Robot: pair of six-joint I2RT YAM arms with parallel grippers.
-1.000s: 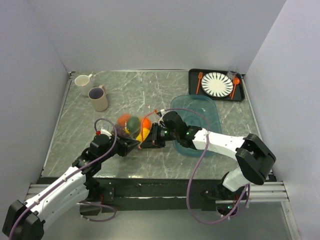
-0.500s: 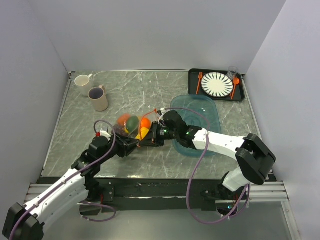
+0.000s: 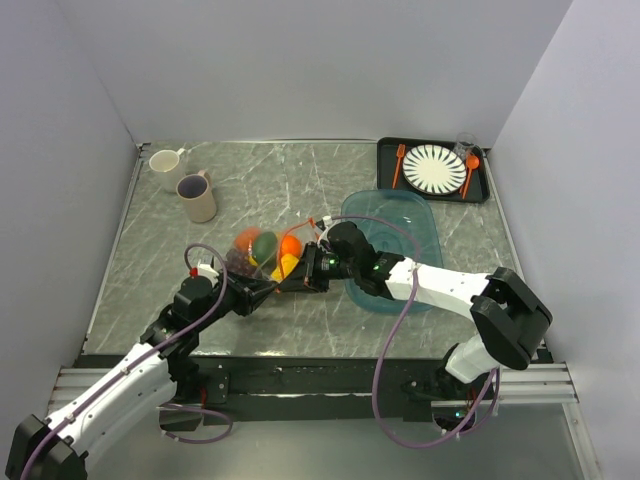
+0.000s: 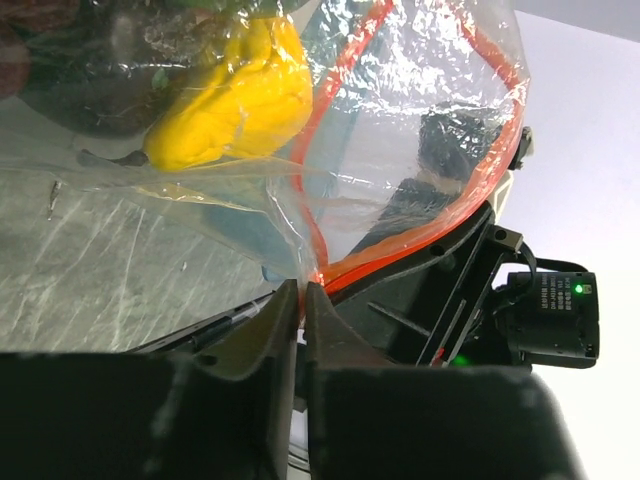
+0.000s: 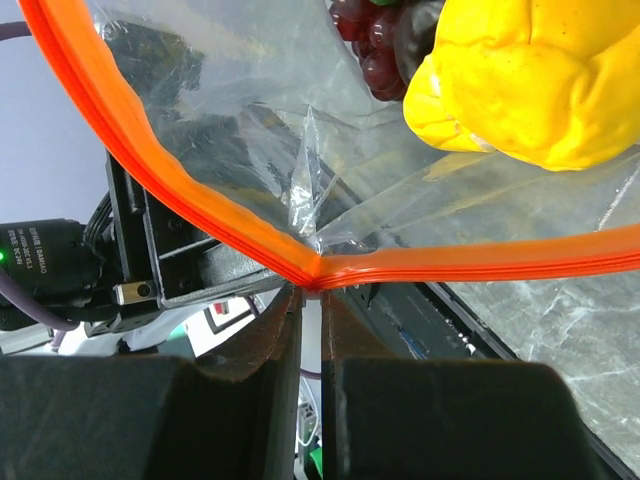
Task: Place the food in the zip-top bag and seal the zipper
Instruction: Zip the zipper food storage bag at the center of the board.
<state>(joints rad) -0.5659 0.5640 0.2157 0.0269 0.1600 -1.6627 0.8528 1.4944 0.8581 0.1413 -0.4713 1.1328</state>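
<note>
Left fingers (image 4: 262, 345) pinch zipper (image 5: 480, 262) end; right fingers (image 5: 262, 345) pinch other end. Bag (image 4: 420, 90) mouth gaping, food (image 5: 520, 80) inside, near table (image 3: 300, 180) middle.

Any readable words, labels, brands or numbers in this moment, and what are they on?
Left wrist view: white print on the black module with the green light, too small to read.
Right wrist view: one white line on the black housing at left, too blurred to read.
Top view: no text visible.
Bag: no print.
</note>
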